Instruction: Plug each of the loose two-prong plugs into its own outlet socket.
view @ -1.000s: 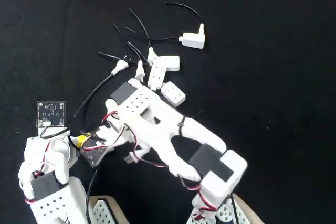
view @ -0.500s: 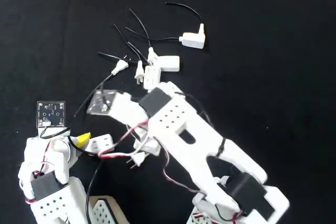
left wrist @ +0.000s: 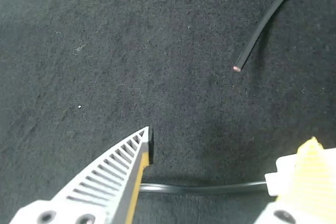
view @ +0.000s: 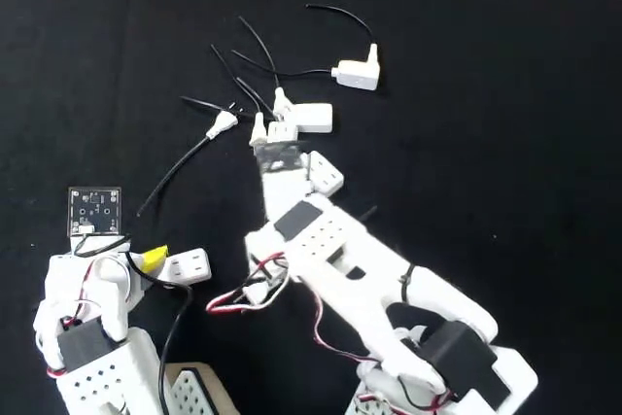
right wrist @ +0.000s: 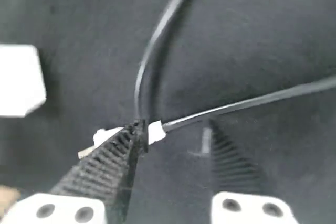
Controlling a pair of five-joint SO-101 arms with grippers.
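Note:
Several white two-prong plugs on black cables lie at the table's far middle, among them one plug and another plug. A white socket block sits beside them and a second socket block closer in. My right gripper is short of this cluster, open. In its wrist view the right gripper has a white plug beside one finger. My left gripper is open, low at the near left, with a black cable running between its fingers. A third socket block lies next to it.
A right-angle plug lies farther back on the black cloth. A small square camera board sits on the left gripper. A loose cable end lies ahead of the left gripper. Open cloth stretches to the right of the cluster.
My right gripper has turned nearly in place. The socket block stays beside the left gripper. The left arm has not moved.

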